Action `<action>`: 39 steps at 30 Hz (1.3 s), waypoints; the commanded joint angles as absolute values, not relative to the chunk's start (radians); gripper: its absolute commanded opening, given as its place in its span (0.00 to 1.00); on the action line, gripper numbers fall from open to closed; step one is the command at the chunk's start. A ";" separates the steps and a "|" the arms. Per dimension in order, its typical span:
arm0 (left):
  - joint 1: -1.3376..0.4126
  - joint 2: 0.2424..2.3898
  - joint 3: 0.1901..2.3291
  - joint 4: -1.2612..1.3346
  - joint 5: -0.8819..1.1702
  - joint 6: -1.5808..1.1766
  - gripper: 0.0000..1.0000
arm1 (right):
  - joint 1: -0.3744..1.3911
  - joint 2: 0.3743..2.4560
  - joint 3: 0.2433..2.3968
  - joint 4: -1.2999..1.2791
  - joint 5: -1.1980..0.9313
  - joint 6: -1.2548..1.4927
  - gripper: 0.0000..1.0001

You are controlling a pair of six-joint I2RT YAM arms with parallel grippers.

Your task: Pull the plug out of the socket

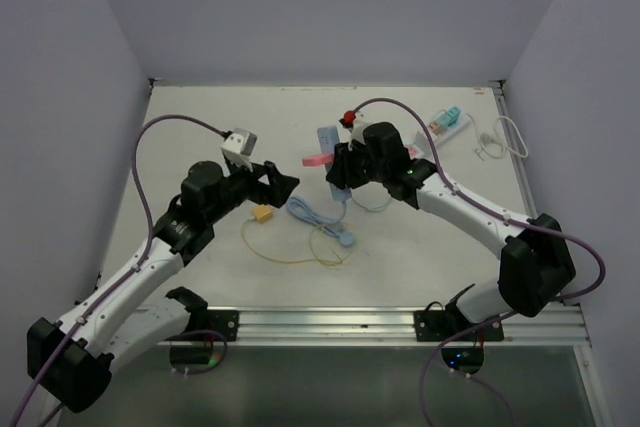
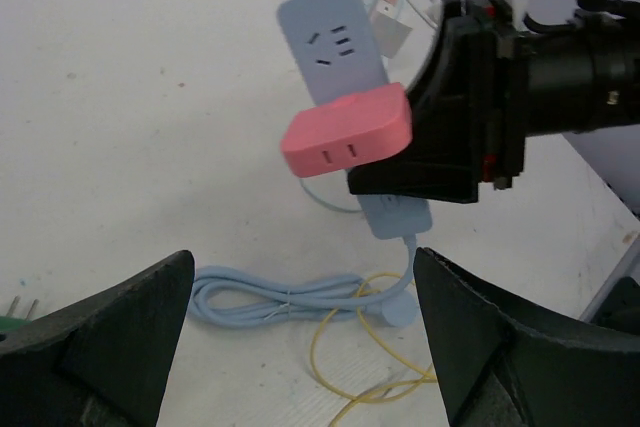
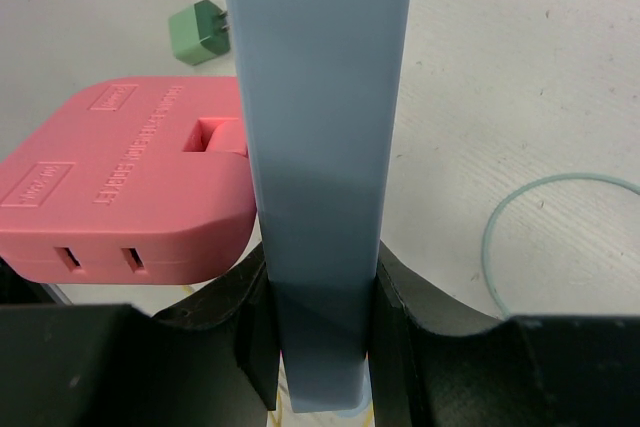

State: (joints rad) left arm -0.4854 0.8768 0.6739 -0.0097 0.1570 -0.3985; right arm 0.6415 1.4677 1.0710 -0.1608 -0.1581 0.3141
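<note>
A light-blue power strip [image 1: 329, 143] is lifted off the table, with a pink plug adapter [image 1: 316, 159] plugged into its face. My right gripper [image 1: 341, 173] is shut on the strip's lower end. In the right wrist view the strip [image 3: 320, 127] stands between the closed jaws of the right gripper [image 3: 322, 347], with the pink plug [image 3: 130, 197] sticking out to the left. My left gripper [image 1: 286, 185] is open and empty, just left of the plug. In the left wrist view the plug [image 2: 347, 133] and the strip [image 2: 335, 37] lie ahead of the left gripper [image 2: 300, 337], apart from its fingers.
The strip's coiled blue cord [image 1: 318, 217] and a yellow wire with a connector [image 1: 262, 214] lie on the table below the grippers. A white power strip [image 1: 448, 125] and a white cable [image 1: 506, 137] sit at the back right. A green plug [image 3: 200, 32] lies nearby.
</note>
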 commanded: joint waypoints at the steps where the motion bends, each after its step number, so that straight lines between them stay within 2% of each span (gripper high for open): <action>1: -0.601 0.907 0.773 -0.081 0.080 -0.236 0.94 | 0.646 1.456 1.164 -0.276 -0.242 0.258 0.00; 10: -0.889 0.999 0.883 -0.132 -0.167 0.029 0.88 | 0.646 1.431 1.213 -0.390 -0.281 0.199 0.00; 16: -1.012 1.090 0.931 -0.123 -0.342 0.176 0.86 | 0.646 1.420 1.207 -0.393 -0.302 0.186 0.00; 23: -1.019 1.130 0.945 -0.115 -0.377 0.255 0.75 | 0.646 1.407 1.197 -0.384 -0.333 0.170 0.00; 36: -1.017 1.186 0.908 -0.017 -0.411 0.310 0.68 | 0.655 1.390 1.174 -0.357 -0.377 0.150 0.00; 39: -1.016 1.200 0.911 0.020 -0.405 0.316 0.63 | 0.660 1.393 1.170 -0.354 -0.380 0.144 0.00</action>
